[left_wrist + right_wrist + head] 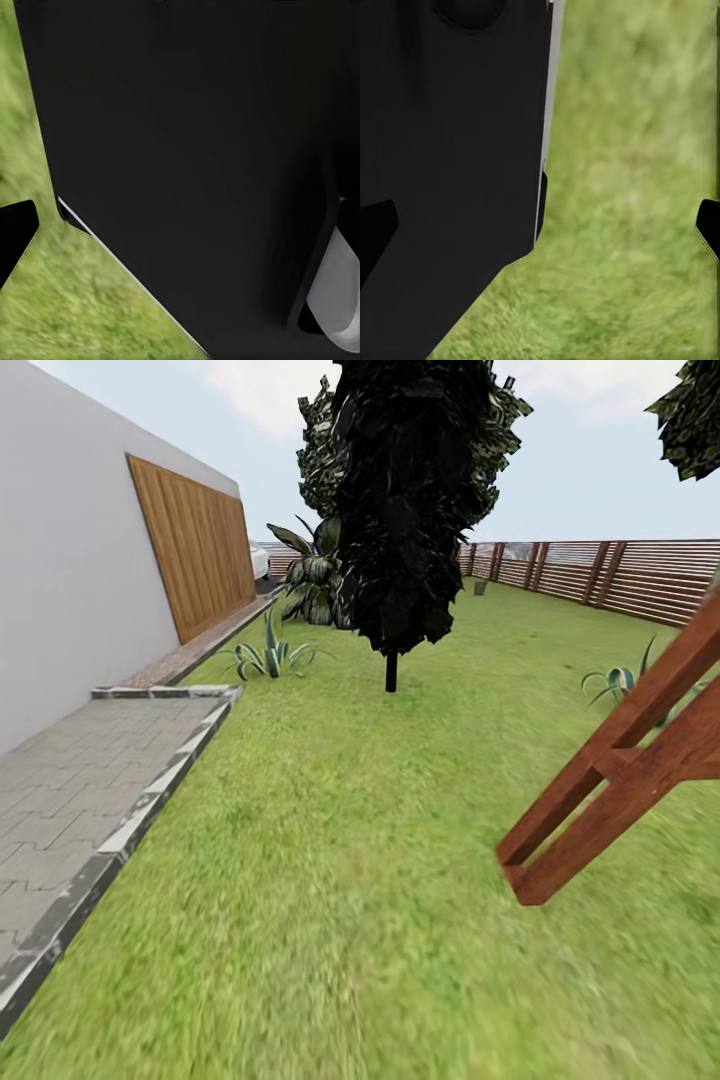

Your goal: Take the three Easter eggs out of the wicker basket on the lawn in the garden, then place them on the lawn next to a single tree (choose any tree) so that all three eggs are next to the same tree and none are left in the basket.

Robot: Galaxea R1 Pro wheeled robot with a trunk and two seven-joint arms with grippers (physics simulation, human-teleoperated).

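The head view is looking out over the lawn (330,860), which is spreading wide and green through the garden. A dark columnar conifer (400,510) is standing on the grass as the main landmark. To its left a white house wall (70,580) with a wooden slatted panel (200,550) is running along a grey paved path (70,800); spiky agave plants (270,655) are growing between that path and the conifer. Behind and to the conifer's right a brown slat fence (620,575) is closing off the yard. Nearer the camera, right of the conifer, a reddish wooden frame (620,780) is leaning over the grass. A small brown object far behind the conifer, by the fence, is too small to identify.

Both wrist views are showing blurred grass (67,300) beside the robot's black body (195,165). Whether either arm's jaws are open or closed I cannot tell.
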